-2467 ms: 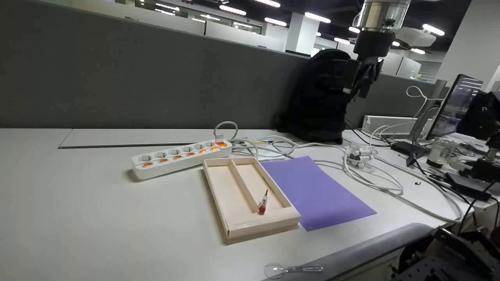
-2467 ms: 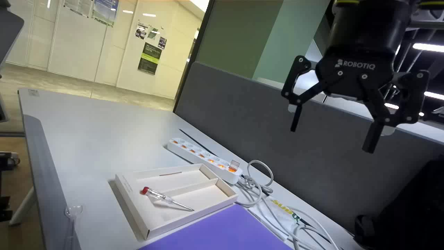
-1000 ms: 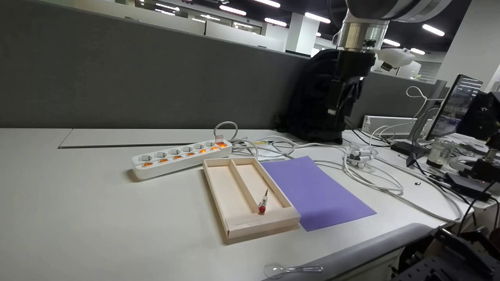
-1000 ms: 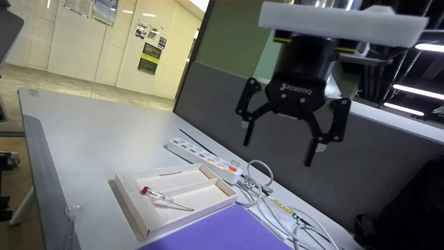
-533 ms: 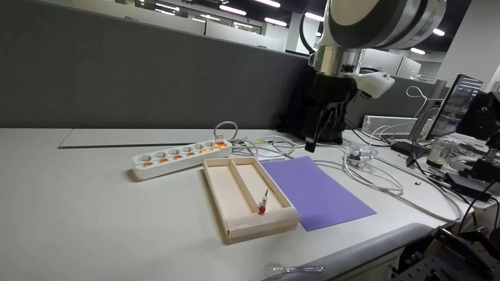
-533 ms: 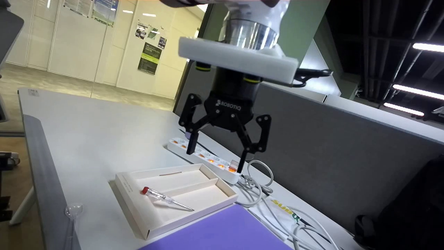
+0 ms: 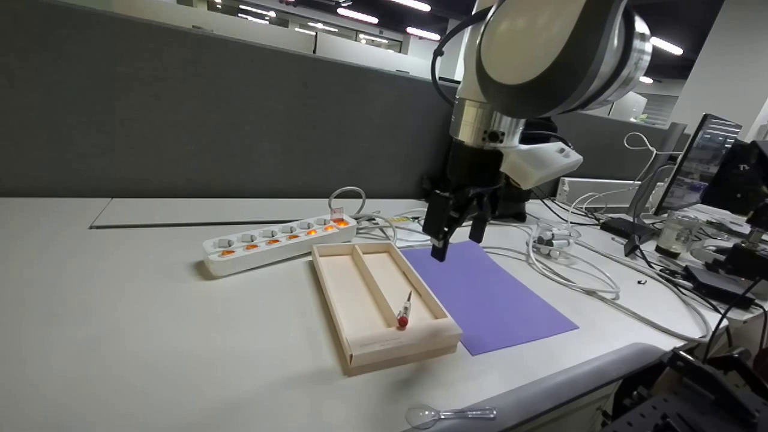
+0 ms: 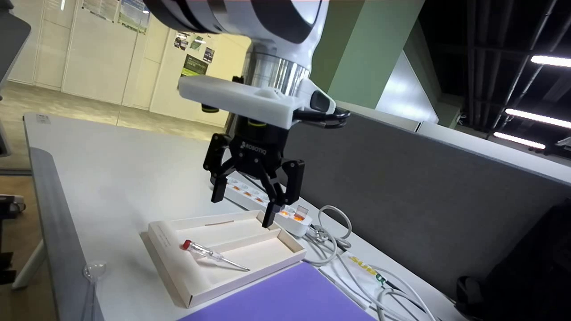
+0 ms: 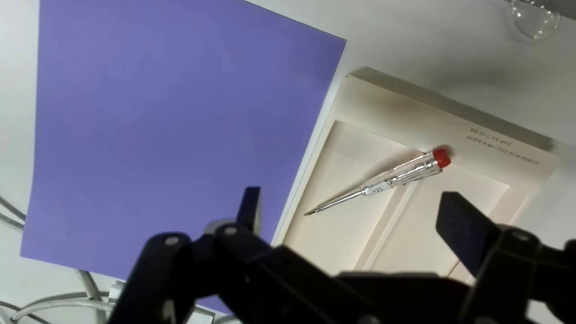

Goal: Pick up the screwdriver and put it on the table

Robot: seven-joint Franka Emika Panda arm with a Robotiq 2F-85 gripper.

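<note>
"ROBOTIQ" on end effector (image 8: 243,212), "SUB" on paper (image 8: 365,268), "221" (blurry) on screwdriver (image 9: 381,183)

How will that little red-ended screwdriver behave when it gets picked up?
The screwdriver is probably stiff: its straight shaft looks metallic. Its glossy, clear handle may prove slippery. Propped at a tilt on the tray, it might slide or roll if nudged.
</note>
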